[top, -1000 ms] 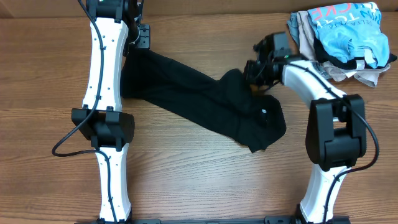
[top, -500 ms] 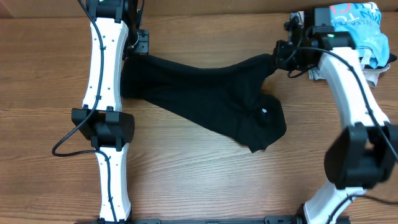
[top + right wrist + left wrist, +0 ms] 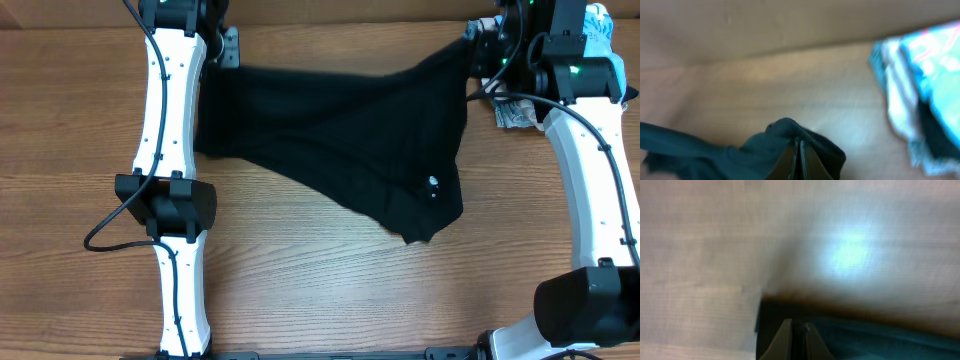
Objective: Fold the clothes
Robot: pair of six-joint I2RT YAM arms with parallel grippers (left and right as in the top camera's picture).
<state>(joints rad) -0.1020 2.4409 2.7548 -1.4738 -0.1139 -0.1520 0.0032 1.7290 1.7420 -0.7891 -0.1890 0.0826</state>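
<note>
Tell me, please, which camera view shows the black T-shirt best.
The overhead view: nearly all of the black T-shirt shows, spread out, with its white logo mark. The left wrist view shows only a blurred dark edge at the left fingers; the right wrist view only a bunched corner pinched between the right fingers.
</note>
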